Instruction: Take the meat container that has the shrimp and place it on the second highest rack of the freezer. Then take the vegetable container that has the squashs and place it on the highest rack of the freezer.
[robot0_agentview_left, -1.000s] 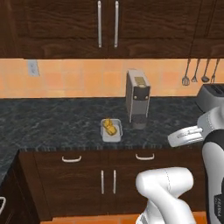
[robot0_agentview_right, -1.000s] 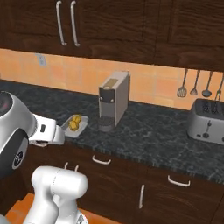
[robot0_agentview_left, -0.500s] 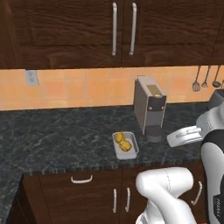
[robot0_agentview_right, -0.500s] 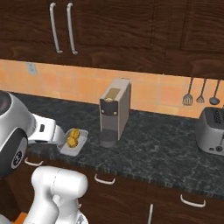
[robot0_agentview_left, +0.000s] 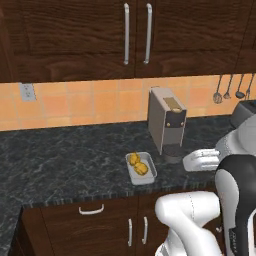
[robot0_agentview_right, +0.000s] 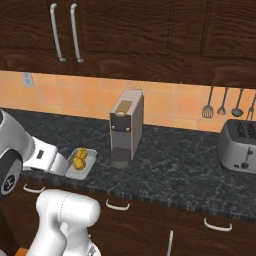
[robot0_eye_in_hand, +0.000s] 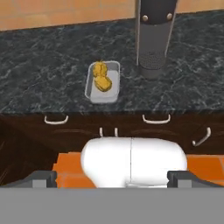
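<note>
Sitting on the dark counter near its front edge: a grey tray with yellow squash, just left of the coffee machine. Well back from the tray, gripper jaws spread fully wide, holding nothing, touching nothing.

- My white, dark-jointed arm rose from the base and folded back on itself, with the forearm held level.
- My two-finger gripper pointed forward and down, its small dark fingertips spread wide apart, gripping nothing.
</note>
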